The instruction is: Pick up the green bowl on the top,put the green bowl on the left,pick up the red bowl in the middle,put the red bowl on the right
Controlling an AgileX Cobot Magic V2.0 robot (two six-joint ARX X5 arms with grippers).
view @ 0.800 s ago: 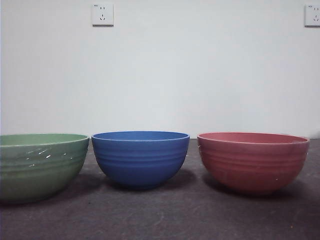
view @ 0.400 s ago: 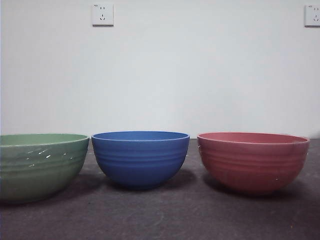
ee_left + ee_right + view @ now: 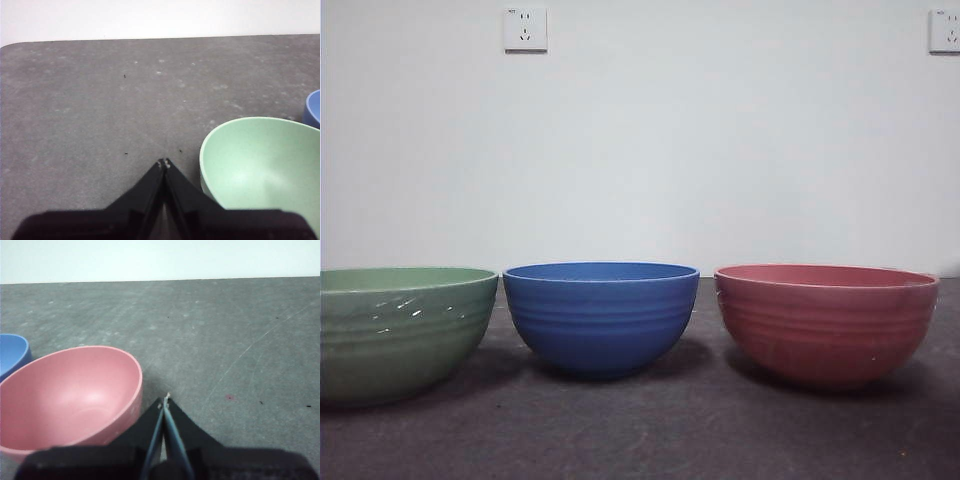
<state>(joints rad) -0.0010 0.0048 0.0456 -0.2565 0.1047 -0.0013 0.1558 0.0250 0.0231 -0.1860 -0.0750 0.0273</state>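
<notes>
The green bowl stands upright on the table at the left of the front view. It also shows in the left wrist view, empty. The red bowl stands upright at the right, and shows empty in the right wrist view. My left gripper is shut and empty, above the table beside the green bowl's rim, apart from it. My right gripper is shut and empty, beside the red bowl's rim. Neither gripper shows in the front view.
A blue ribbed bowl stands between the two, with small gaps on each side; its edge shows in both wrist views. The dark grey table ends at a white wall with two sockets.
</notes>
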